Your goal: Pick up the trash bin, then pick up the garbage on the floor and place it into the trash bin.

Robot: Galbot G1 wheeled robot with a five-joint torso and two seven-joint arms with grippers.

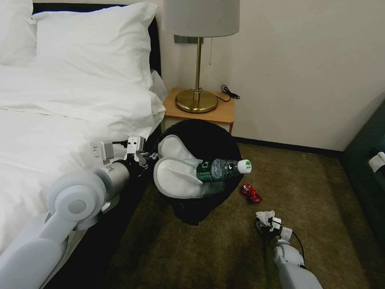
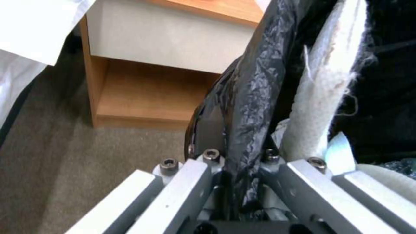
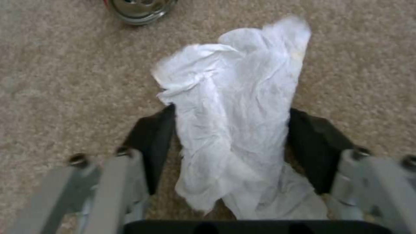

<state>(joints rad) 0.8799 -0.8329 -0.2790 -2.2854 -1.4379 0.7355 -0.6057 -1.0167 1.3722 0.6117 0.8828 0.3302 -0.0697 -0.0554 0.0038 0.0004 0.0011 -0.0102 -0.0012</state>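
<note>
Left gripper (image 2: 229,169) clamped on the trash bin (image 1: 208,136) rim and its black liner, bin held tilted off the carpet beside the bed. Slippers (image 1: 176,176) and bottle (image 1: 222,168) already inside. Right gripper (image 3: 229,146) down on the floor, fingers part-open astride a crumpled tissue (image 3: 234,123), not visibly pinching. Tissue looks weightless, soft, collapsible: pinch mid-bunch. Red can (image 1: 251,193) near.

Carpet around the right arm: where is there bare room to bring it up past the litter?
Bare carpet runs from the red can out to the dark furniture on the robot's right. It is crowded toward the bin: can and tissue lie close together, with the right end effector around the tissue.
</note>
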